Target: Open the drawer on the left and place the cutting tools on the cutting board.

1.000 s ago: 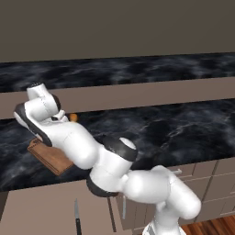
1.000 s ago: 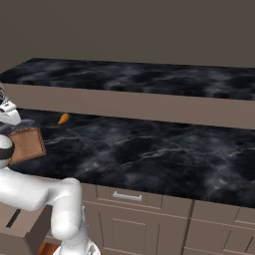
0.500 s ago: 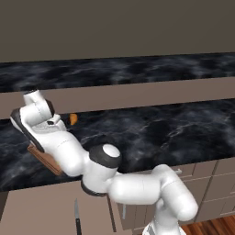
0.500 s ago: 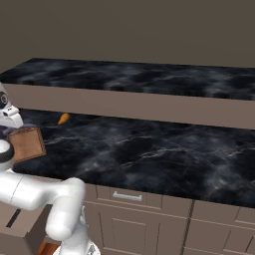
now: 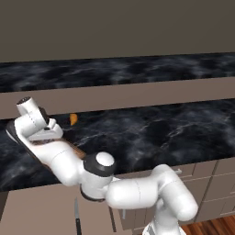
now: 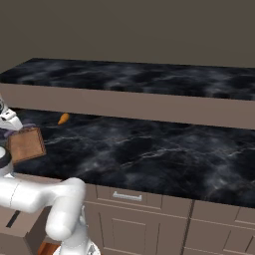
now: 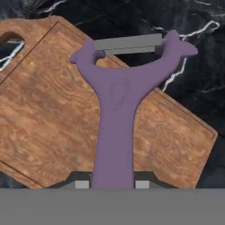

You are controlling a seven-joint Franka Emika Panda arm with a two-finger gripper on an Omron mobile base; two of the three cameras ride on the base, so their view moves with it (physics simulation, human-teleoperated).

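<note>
My gripper [image 7: 112, 184] is shut on the handle of the purple Y-shaped peeler [image 7: 117, 101]. The peeler's blade end hangs just above the reddish-brown cutting board [image 7: 44, 118], near its far edge. The board [image 6: 26, 144] lies on the dark marble counter at the left, and a sliver of it [image 5: 77, 151] shows beside my forearm. Below the counter the drawer [image 5: 41, 211] stands pulled out. The small knife [image 5: 77, 216] lies inside it.
A small orange object [image 5: 72, 119] rests on the counter just behind the board, also visible from the right [image 6: 63, 118]. A raised marble ledge [image 6: 149, 79] runs along the back. A narrower shut drawer with a silver handle [image 6: 127, 196] sits below the counter.
My elbow has swung to the left and the hand has sunk a little toward the board, with the peeler still held. The board and the knife have not moved.
</note>
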